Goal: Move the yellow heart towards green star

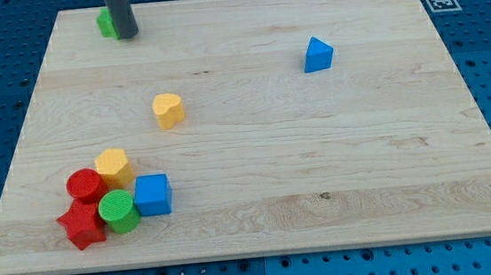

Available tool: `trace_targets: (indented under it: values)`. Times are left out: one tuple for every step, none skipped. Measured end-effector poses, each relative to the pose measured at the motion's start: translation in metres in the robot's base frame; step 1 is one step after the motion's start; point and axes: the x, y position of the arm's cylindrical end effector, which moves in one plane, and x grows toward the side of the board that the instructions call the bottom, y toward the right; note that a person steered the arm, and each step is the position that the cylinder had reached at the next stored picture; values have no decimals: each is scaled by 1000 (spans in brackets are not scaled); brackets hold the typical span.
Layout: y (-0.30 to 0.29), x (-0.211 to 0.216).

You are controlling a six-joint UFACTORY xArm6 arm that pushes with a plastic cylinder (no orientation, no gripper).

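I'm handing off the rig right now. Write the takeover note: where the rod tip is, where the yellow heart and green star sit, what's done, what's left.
My tip: at the view's top left, right beside the green star, partly covering it; contact unclear.
Yellow heart: alone, left of centre, well below the star and apart from the tip.
Done: nothing visible; heart and star far apart.
Left: bring the tip round below the heart, then push it up and left toward the star.

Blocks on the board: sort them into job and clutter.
Job: yellow heart; green star, partly behind my tip.
Clutter: blue triangle; yellow block; red cylinder; red star; green cylinder; blue cube.
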Motion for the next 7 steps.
trace_targets:
  values:
    - [-1, 7]
    - [-1, 35]
    - [-2, 59]
    - [-2, 85]
    - [-2, 120]
    - [0, 156]
    - [14, 187]
